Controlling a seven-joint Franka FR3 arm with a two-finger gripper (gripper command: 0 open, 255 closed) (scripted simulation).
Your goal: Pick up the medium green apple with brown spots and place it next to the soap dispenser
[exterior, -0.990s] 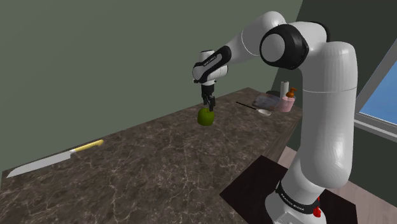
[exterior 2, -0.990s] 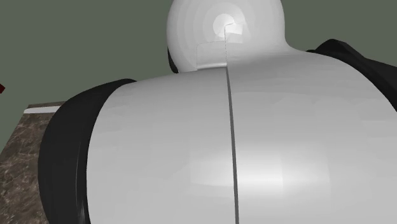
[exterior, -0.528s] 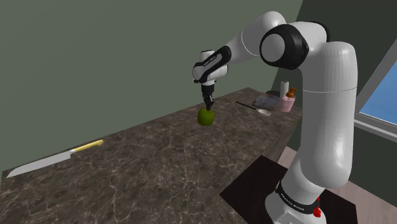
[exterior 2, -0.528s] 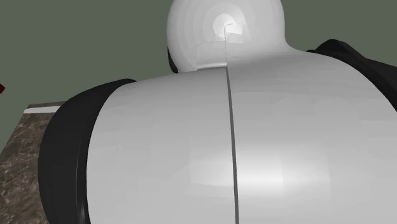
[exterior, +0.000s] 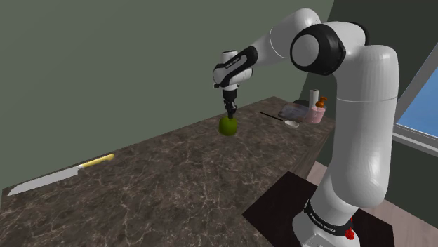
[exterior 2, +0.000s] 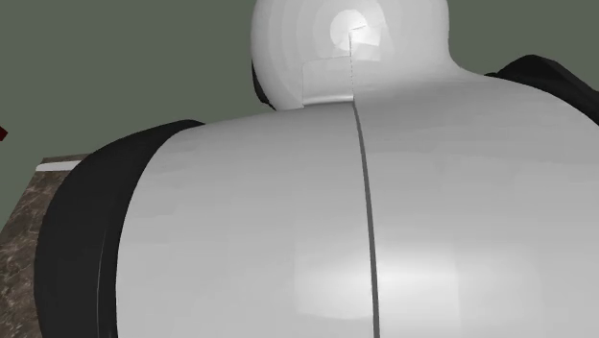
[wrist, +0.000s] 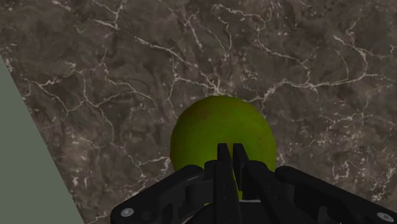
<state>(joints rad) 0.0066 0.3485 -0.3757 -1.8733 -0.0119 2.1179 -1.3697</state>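
The gripper point(exterior: 229, 111) points straight down, and its two black fingers point(wrist: 222, 159) are drawn almost together, pinching the top of the green apple point(exterior: 227, 126). In the wrist view the apple point(wrist: 216, 130) sits just beyond the fingertips, yellow-green with faint brown blotches, against the dark veined stone counter point(wrist: 127, 63). From the shoulder view the fruit hangs under the gripper over the far part of the counter point(exterior: 175, 182), close to the grey-green wall point(exterior: 105, 63).

Farther along the counter, toward the shoulder view's right, stands the soap dispenser point(exterior: 319, 111), pinkish with a brown top, well apart from the apple. A white cylinder point(exterior: 313, 95) stands just behind it, and a white spoon point(exterior: 291, 124) lies near it. At the counter's opposite end lies a long knife point(exterior: 56, 177).

The second exterior view looks closely at the white arm point(exterior 2: 336, 240), with a sliver of counter point(exterior 2: 19, 259) at its left edge.
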